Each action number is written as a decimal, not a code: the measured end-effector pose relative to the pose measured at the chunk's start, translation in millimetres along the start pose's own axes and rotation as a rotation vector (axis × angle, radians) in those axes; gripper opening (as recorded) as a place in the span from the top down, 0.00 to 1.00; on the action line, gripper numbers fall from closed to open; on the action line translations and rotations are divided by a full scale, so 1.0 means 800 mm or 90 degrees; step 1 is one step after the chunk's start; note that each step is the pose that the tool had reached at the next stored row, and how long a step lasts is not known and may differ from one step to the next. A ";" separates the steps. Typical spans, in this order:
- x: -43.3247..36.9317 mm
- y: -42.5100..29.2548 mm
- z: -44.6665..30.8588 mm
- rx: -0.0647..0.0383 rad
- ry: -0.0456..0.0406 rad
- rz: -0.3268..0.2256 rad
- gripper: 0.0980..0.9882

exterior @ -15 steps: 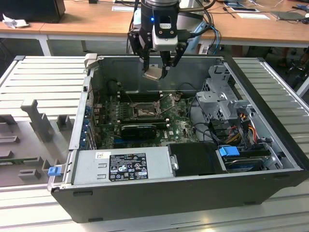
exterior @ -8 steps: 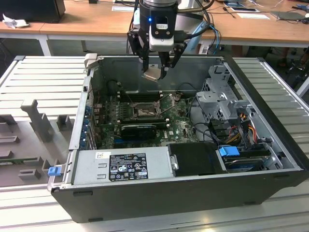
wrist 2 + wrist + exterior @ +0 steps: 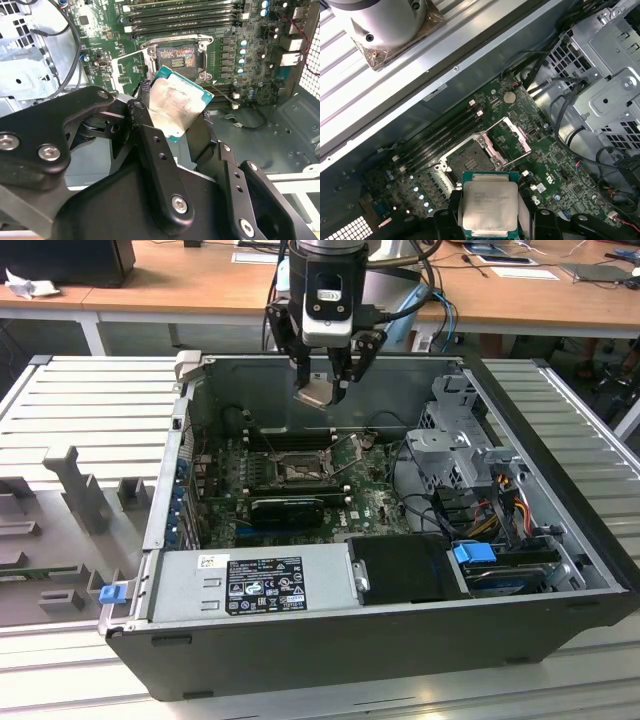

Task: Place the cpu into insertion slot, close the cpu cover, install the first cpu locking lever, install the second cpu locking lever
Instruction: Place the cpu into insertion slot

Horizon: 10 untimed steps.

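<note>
Pincer [image 3: 322, 388] is clenched on the small flat square silver-beige cpu [image 3: 489, 205], up in the air and apart from the dark square insertion slot with its silvery rim [image 3: 468, 160]. Thin silvery cpu cover [image 3: 514, 134] looks flipped open, I think. Black open computer case [image 3: 380, 640] sits on a ribbed grey metal counter [image 3: 80, 390], wooden desks [image 3: 180, 280] behind.

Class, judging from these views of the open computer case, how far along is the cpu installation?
Done: the cpu is picked up, clamped in the end effector above the motherboard. In hand: getting it to the empty insertion slot. Left: seating it, closing the open cpu cover, latching both levers.
</note>
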State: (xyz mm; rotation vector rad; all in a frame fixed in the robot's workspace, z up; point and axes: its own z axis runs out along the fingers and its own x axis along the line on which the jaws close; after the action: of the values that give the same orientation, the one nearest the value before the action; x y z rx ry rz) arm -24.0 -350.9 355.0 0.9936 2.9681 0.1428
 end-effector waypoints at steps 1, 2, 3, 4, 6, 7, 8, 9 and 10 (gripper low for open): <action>0.000 0.0000 0.0001 0.000 -0.0005 0.006 0.52; 0.000 0.0000 0.0001 0.000 -0.0011 0.012 0.52; 0.000 0.0000 0.0002 0.000 -0.0014 0.016 0.52; 0.000 0.0000 0.0002 0.000 -0.0017 0.019 0.52; 0.000 0.0000 0.0003 -0.001 -0.0024 0.027 0.52; 0.000 0.0000 0.0003 -0.001 -0.0028 0.031 0.52; 0.000 0.0000 0.0003 -0.001 -0.0031 0.035 0.52; 0.000 0.0000 0.0004 -0.001 -0.0035 0.040 0.52; 0.000 0.0000 0.0004 -0.001 -0.0039 0.043 0.52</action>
State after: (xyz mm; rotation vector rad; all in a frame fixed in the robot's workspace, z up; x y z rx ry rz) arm -24.0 -350.9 354.7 1.0933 2.9295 0.1422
